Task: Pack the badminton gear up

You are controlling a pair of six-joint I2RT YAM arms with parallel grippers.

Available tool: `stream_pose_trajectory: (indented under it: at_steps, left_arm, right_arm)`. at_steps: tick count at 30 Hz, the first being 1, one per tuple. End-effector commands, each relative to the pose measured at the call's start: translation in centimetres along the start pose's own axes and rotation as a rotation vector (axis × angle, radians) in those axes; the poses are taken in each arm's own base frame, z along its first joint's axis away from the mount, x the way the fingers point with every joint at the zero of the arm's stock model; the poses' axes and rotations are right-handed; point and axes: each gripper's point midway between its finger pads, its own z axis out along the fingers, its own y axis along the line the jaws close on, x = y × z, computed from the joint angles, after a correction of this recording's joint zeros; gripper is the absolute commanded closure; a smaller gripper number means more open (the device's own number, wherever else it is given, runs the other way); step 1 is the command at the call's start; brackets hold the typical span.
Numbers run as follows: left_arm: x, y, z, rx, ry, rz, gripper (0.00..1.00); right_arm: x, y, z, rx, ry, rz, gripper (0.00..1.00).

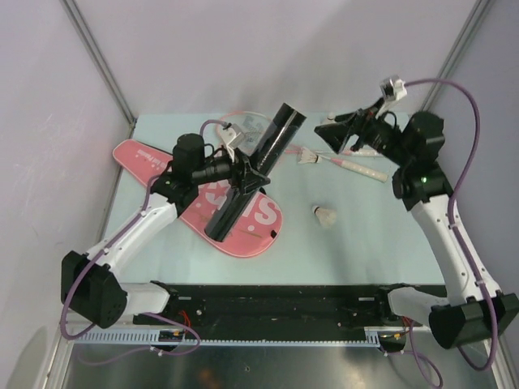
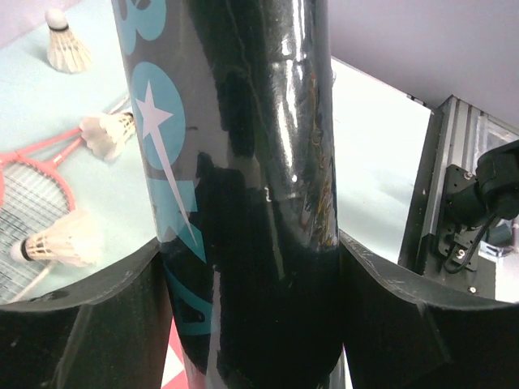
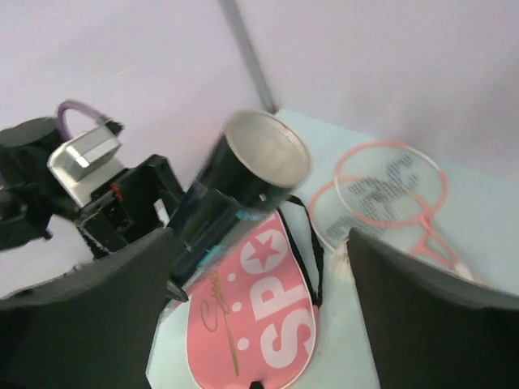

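Pincer on the left (image 1: 243, 174) clenches the dark tube (image 1: 274, 142), held tilted over the pink bag (image 1: 243, 231). Pincer on the right (image 1: 336, 134) hangs spread and empty near the rackets (image 3: 389, 186). One shuttlecock (image 1: 325, 215) lies alone on the worktop (image 1: 365, 251).

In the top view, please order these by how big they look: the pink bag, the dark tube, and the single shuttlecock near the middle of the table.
1. pink bag: largest.
2. dark tube: the left pincer holds it above the table, nearer the camera, so it may look bigger than it is.
3. shuttlecock: clearly smallest.
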Motion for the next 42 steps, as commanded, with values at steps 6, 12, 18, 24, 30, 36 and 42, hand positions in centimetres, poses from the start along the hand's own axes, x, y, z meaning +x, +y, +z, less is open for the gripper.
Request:
stream_pose_trajectory:
  at_steps: [6,12,18,24,30,36,42]
  left_arm:
    - [-3.0,-1.5,-1.6,0.026,-0.085,0.205,0.56]
    - [-2.6,-1.6,-1.4,0.046,-0.078,0.190,0.60]
    - [-2.7,-2.0,-1.3,0.070,-0.083,0.191,0.61]
    - [-2.6,-2.2,-1.3,0.085,-0.082,0.188,0.62]
    - [-2.5,-1.7,-1.2,0.062,-0.080,0.186,0.66]
    - [-1.9,-0.6,-0.8,0.022,-0.066,0.164,0.70]
    - [-1.7,-0.1,-0.6,0.000,-0.056,0.155,0.74]
  right_arm:
    - [-2.7,3.8,3.4,-0.395,0.216,-0.026,0.52]
    - [-3.2,5.3,4.1,-0.502,0.229,-0.005,0.57]
    - [-1.9,5.9,4.7,-0.535,0.254,0.012,0.50]
    - [-1.6,6.3,5.4,-0.556,0.259,0.030,0.61]
    - [-2.2,6.8,5.4,-0.592,0.238,0.037,0.92]
    - [-2.9,7.0,5.0,-0.609,0.203,0.062,1.00]
    - [-6.4,4.0,3.6,-0.492,0.082,0.179,1.00]
